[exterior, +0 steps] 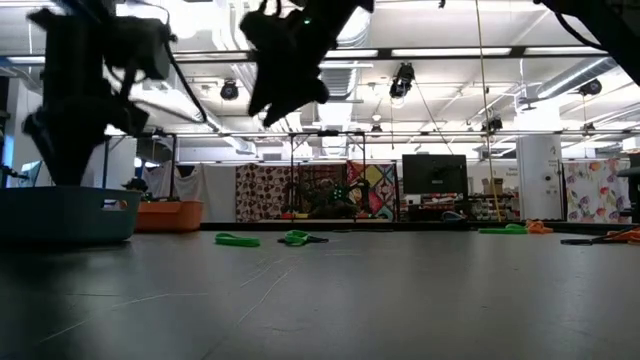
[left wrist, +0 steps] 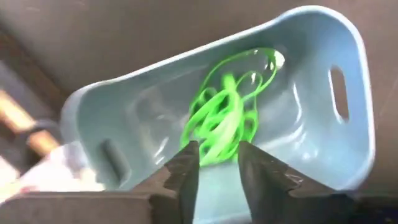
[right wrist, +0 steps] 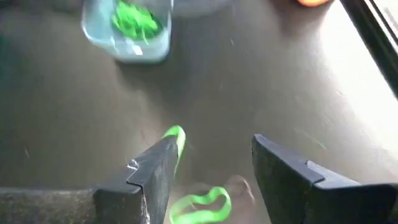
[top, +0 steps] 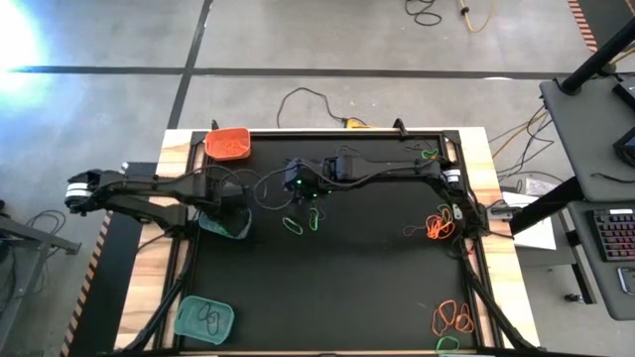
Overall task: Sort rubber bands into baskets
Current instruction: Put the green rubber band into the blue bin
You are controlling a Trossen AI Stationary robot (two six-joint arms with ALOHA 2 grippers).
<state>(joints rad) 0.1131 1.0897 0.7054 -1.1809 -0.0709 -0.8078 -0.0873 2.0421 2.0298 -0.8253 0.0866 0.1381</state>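
green bands [right wrist: 198,207] lie on the tabletop [top: 347,278] directly under the right tool [right wrist: 211,171], its jaws apart, while the left tool [left wrist: 214,163], slightly parted, hangs over the teal basket [left wrist: 323,143] holding green bands.

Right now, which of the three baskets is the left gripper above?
The teal basket at the mat's left edge, holding green rubber bands. The left gripper hangs over it; the orange basket and other teal basket stand apart.

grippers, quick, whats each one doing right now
left gripper: open, over the teal basket of green bands, holding nothing
right gripper: open, empty
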